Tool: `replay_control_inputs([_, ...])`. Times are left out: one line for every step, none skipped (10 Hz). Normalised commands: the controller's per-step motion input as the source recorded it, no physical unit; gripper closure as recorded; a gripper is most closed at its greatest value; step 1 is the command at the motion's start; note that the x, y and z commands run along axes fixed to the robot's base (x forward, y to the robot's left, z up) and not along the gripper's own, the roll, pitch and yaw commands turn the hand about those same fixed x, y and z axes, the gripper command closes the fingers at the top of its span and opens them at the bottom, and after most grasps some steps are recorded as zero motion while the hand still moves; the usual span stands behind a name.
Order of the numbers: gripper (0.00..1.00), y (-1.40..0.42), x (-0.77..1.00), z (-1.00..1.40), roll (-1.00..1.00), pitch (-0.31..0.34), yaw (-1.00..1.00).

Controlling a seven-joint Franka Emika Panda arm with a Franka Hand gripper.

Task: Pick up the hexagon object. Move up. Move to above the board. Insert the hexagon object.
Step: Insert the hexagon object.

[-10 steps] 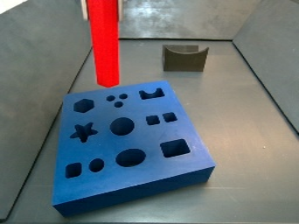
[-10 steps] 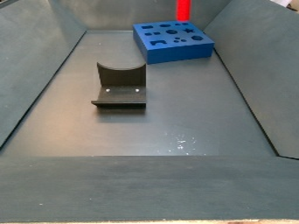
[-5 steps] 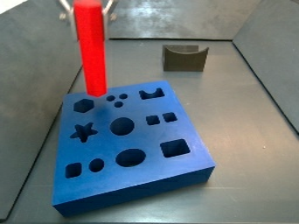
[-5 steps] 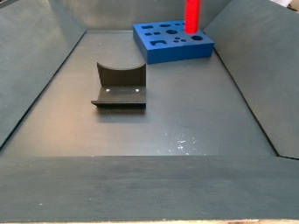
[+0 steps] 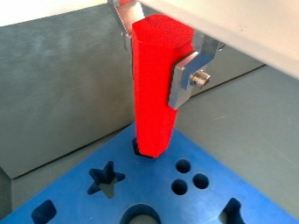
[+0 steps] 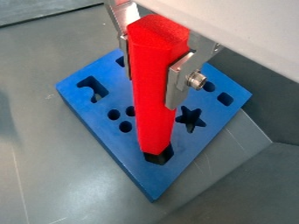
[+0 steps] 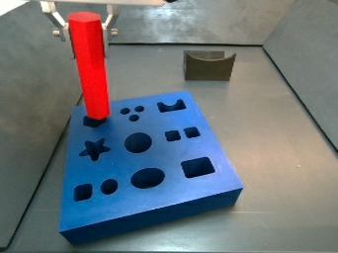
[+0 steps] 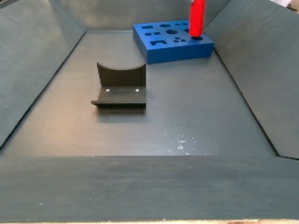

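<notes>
The red hexagon peg (image 7: 90,67) has come down since a moment ago, and its bottom end now hovers just above the hexagon hole at a corner of the blue board (image 7: 152,193). The claw (image 5: 162,48) grips the peg's top tight. The dark fixture (image 7: 209,64) stands well away from the claw.

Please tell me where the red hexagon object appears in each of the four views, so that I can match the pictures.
Wrist view: hexagon object, centre, held by gripper.
Wrist view: centre.
Side view: upper left.
Side view: top, right of centre.
Shared landmark: the board, with the peg's foot just above a corner hole.
</notes>
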Motion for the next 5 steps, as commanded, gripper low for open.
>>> replay_control_inputs([1.0,0.0,-0.26,-0.56,0.01,-0.019,0.0])
replay_control_inputs([1.0,0.0,-0.12,-0.43,0.0,-0.019,0.01])
replay_control_inputs([1.0,0.0,0.0,-0.03,0.0,0.0,0.0])
replay_control_inputs([1.0,0.0,0.0,-0.05,0.0,0.0,0.0])
replay_control_inputs([1.0,-0.26,0.0,-0.17,0.17,0.039,-0.03])
